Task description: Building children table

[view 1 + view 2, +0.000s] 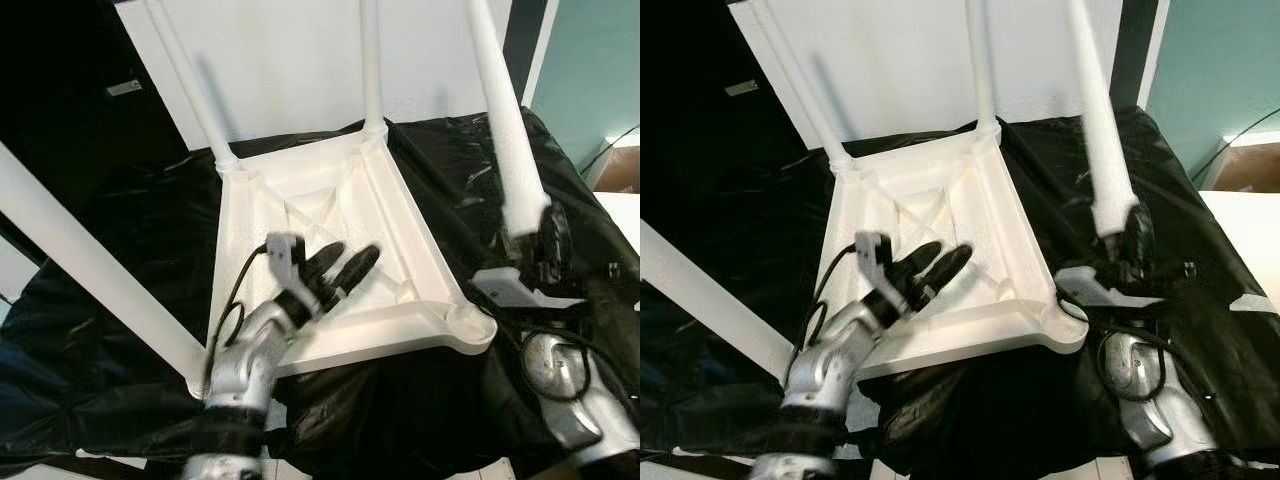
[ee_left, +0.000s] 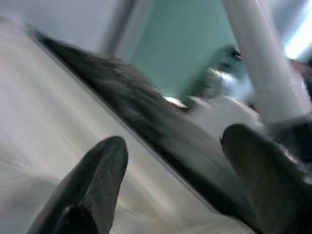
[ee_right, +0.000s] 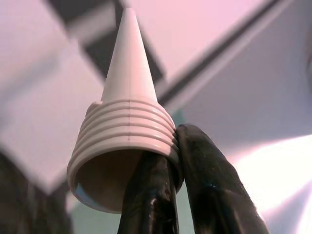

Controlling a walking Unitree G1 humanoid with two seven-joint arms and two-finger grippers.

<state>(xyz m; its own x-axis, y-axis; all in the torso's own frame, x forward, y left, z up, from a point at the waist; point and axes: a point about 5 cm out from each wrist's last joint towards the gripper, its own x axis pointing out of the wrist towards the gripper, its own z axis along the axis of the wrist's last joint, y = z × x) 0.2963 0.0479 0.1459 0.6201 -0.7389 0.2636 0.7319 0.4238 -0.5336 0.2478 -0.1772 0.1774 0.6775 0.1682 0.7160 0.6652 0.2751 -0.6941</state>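
A white children's table point(image 1: 400, 345) lies upside down on black sheeting. Three white legs stand in its corners: far left point(image 1: 195, 95), far right point(image 1: 371, 60) and near left point(image 1: 90, 270). My left gripper point(image 1: 350, 258) is open, its fingers point(image 2: 92, 180) held above the ribbed underside near the front edge. My right gripper point(image 1: 545, 240) is shut on the threaded lower end of a fourth leg point(image 1: 505, 130), held roughly upright just right of and above the empty near-right corner socket point(image 1: 472, 322). The right wrist view shows the leg's ribbed end point(image 3: 127, 112) pinched between the fingers point(image 3: 204, 180).
Black plastic sheeting point(image 1: 130, 200) covers the work surface and drapes over its edges. A white wall stands close behind the table. To the right are a teal wall point(image 1: 590, 60), a white surface point(image 1: 620, 215) with a cable, and a brown box point(image 1: 622, 175).
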